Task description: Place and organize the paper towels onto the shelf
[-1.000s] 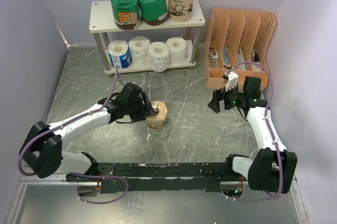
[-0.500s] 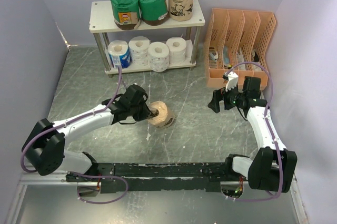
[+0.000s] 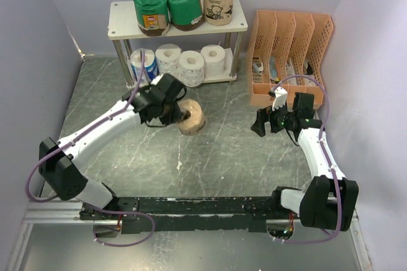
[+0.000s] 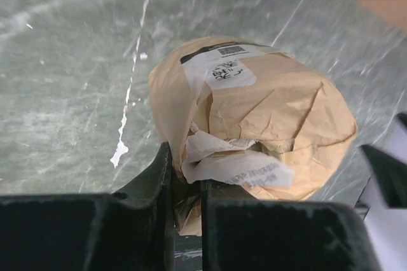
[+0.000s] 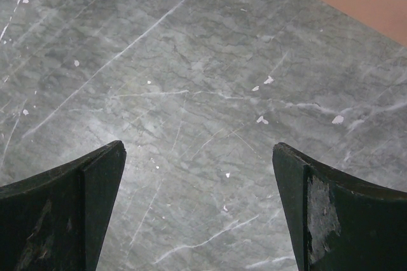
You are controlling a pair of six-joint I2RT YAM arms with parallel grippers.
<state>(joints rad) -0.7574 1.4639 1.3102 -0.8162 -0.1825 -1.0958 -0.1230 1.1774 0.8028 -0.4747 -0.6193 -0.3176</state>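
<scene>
Left gripper: your fingers are pinched tight on the crumpled paper twist at the end of the tan-wrapped roll. The jaws are nearly together with the wrapper between them.
Held roll: it hangs upright with the barcode label near its top end, out in front of the shelf and near the lower board's front edge. It is lifted clear of the table.
Top board: two green-wrapped rolls stand side by side, and a second tan roll stands just beside the right one.
Lower board: the blue-and-white roll sits at the left, partly behind your left arm. Three bare white rolls follow it in a row.
Right gripper: your jaws stand wide apart with nothing between them, only grey marbled table below.
Right arm position: that gripper hangs near the orange file organizer, well apart from the held roll.
</scene>
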